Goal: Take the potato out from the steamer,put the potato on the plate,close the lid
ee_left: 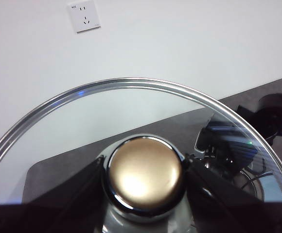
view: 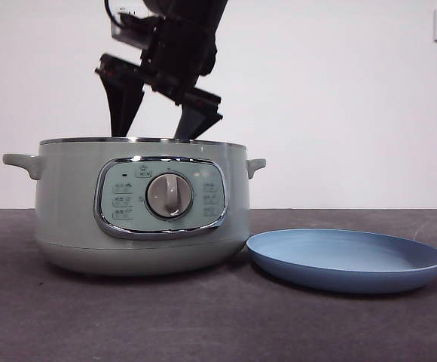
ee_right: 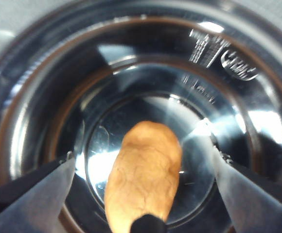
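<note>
The steamer (view: 142,215) is the anchor here, open-topped, its wall hiding the inside from the front. Down into its mouth goes the right gripper (view: 154,132), jaws spread wide, tips lost below the chrome rim. From the wrist: one potato (ee_right: 143,174) on the shiny bottom of the pot, between the jaws, neither jaw touching it, its near end cut off. One plate (view: 346,260) just beside the steamer, bare. The left gripper (ee_left: 143,187) is clamped on the knob of the one lid (ee_left: 131,104), away from the steamer and out of the front view.
</note>
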Motion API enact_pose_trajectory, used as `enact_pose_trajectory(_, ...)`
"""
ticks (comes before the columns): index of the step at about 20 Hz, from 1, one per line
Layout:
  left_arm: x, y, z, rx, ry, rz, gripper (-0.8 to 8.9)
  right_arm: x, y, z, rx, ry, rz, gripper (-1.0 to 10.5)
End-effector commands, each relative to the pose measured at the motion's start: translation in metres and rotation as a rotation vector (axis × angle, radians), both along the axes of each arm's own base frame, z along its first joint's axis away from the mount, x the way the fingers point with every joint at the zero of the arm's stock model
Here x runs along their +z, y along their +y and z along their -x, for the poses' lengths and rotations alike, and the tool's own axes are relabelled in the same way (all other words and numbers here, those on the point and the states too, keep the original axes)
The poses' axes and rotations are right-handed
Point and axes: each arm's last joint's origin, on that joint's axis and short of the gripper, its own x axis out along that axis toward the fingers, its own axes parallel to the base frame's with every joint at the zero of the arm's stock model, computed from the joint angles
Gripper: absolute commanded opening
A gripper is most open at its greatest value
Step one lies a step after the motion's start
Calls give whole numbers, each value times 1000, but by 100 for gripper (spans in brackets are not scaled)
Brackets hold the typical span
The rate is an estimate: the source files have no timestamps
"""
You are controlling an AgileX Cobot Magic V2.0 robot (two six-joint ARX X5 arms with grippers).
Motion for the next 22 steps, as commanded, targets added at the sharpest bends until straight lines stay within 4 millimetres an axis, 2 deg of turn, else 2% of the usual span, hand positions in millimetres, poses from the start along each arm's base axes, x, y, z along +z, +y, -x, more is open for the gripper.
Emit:
enact_pose_trajectory(1, -2, 3, 6, 4, 18, -2, -9, -25, 6, -4, 12, 49, 45, 477)
enact_pose_trajectory(4, -2, 2, 4, 5, 23, 0, -9, -42, 9, -8, 12, 81, 70, 456)
enact_pose_trajectory(5, -2, 2, 3, 5, 27, -2, -9, -45, 9, -8, 11, 85, 76, 367)
enact_pose_trajectory(6, -2, 1, 2, 5, 30, -4, -9, -45, 10, -8, 12, 84, 76, 247)
enact_pose_trajectory(7, -2, 1, 2, 5, 30, -4, -9, -45, 11, -7, 21, 79, 80, 79)
enact_pose_trajectory(8, -2, 1, 2, 5, 30, -4, -9, -45, 11, -7, 26, 76, 84, -21)
enact_pose_trajectory(11, -2, -2, -4, 5, 44, -11, -9, -38, 10, -5, 27, 69, 80, -15)
enact_pose_trajectory(13, -2, -6, -12, 5, 63, -20, -9, -14, 4, 0, 27, 31, 45, -15)
enact_pose_trajectory(15, -2, -11, -24, 4, 89, -32, -9, 27, -8, 11, 27, -37, -12, -15)
enact_pose_trajectory(19, -4, -30, -62, 0, 163, -67, -9, 126, -56, 49, 21, -217, -154, -15)
enact_pose_trajectory(20, -5, -36, -74, -1, 187, -79, -9, 151, -73, 62, 10, -262, -191, -15)
enact_pose_trajectory(22, -9, -48, -100, -3, 233, -104, -9, 185, -104, 87, -11, -319, -231, -15)
